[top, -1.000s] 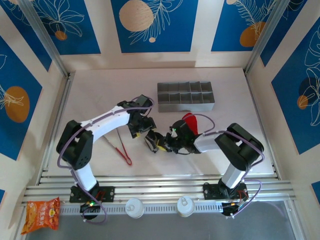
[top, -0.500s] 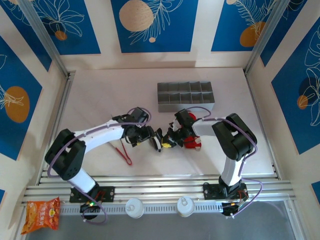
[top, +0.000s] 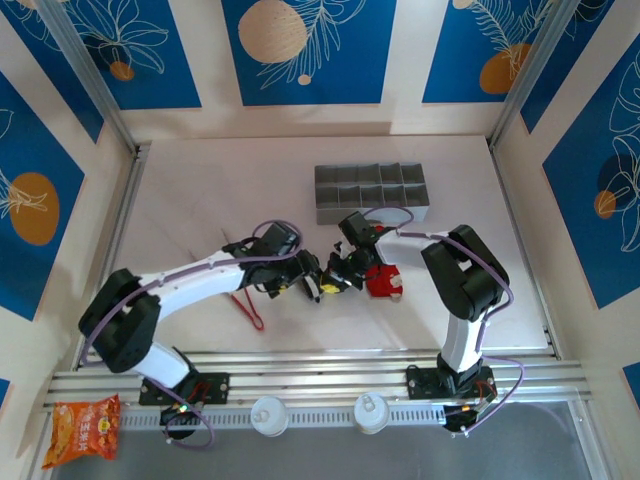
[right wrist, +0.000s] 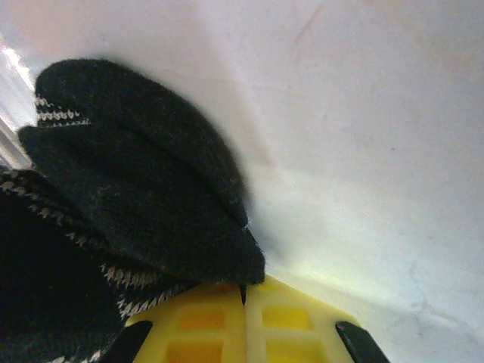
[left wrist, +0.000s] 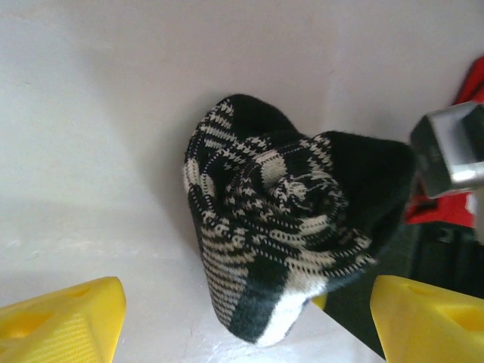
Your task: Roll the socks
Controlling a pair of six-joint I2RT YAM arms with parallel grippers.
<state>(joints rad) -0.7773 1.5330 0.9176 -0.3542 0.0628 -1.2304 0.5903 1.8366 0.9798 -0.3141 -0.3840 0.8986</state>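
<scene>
tabletop [top: 200, 200]: white, carries everything below
tray [top: 372, 193]: grey, split into compartments. Sits beyond both tools toward the back wall, near the right tool [top: 341, 279] and well apart from the left tool [top: 316, 287]
left tool: yellow fingers [left wrist: 64, 321] spread wide, low over the tabletop, one on each side of the black sock [left wrist: 291, 227]; gripping nothing
right tool: yellow fingers [right wrist: 287, 310] pressed together, tips against the black sock's edge; can't tell if any fabric is caught between them
tongs [top: 246, 303]: thin, red, lying flat on the tabletop to the left of the left tool, near but apart
black sock: grey-white stripes, bunched into a loose roll on the tabletop between the two tools, inside the left tool's spread
red sock [top: 382, 282]: on the tabletop just right of the right tool, on the far side of the black sock from the left tool; can't tell if the two socks touch
</scene>
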